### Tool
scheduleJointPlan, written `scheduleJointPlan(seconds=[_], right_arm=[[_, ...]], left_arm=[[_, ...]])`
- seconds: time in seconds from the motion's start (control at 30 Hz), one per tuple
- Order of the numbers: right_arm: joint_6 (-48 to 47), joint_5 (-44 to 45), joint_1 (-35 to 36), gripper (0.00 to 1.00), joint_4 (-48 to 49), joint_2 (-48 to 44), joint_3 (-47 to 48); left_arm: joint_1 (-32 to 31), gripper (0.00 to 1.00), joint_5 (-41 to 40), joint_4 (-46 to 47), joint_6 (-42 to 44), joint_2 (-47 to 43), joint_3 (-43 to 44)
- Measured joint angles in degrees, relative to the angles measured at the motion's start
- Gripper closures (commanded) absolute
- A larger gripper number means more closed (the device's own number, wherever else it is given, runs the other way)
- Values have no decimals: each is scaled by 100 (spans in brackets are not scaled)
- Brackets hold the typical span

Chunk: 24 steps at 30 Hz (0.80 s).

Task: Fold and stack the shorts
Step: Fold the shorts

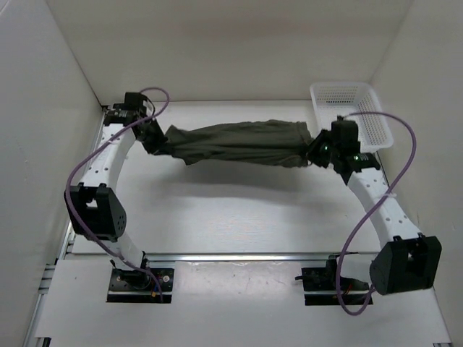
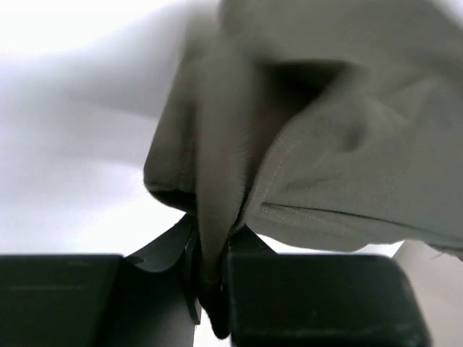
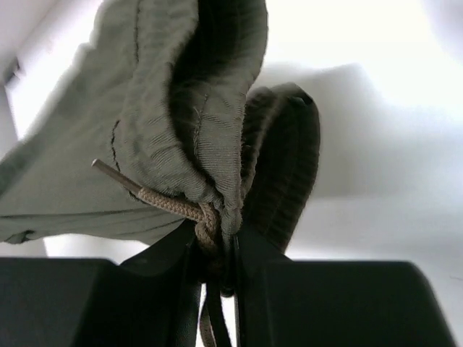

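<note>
AXIS: we are holding the shorts (image 1: 239, 143) stretched left-right | GRIP: left gripper (image 1: 159, 142) pinching one end; right gripper (image 1: 313, 150) pinching the waistband

- I'm reaching the left arm (image 1: 108, 163) forward up the left side, elbow bent low, with the left gripper (image 1: 153, 137) turning inward
- Its jaws are pinching tight on one end of the shorts (image 1: 239, 143)
- I'm mirroring that with the right arm (image 1: 376, 195), the right gripper (image 1: 316, 150) facing left and clamping the opposite end
</note>
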Motion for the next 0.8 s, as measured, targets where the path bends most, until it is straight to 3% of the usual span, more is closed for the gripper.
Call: scheduleJointPlan(seconds=[0.07,0.1,0.17,0.2,0.27,0.37,0.5,0.63,0.8], right_arm=[[-13,-37,31,96,116,-365,-761],[-13,-87,42,72,107,-577,-1290],[35,-125,44,48,-63,-833,-2081],[50,-20,22,31,-129,-946,-2450],[87,199,-92,23,-459,-1202,-2999],[164,417,-179,21,-990,-1615,-3246],[181,542,-179,17,-1263,-1912,-2953],[162,376,-282,18,-1344,-1591,-2496],[-98,136,-348,25,-1346,-903,-2168]], left_arm=[[66,90,133,118,9,-376,-916],[109,71,195,245,11,-597,-1572],[177,36,260,278,59,-765,-2603],[254,11,199,345,101,-798,-3086],[498,0,63,315,116,-791,-3799],[745,0,-144,125,114,-826,-4059],[726,0,-407,2,179,-1088,-3416],[723,0,-546,63,234,-1172,-2671],[647,0,-588,85,286,-1123,-2553]])
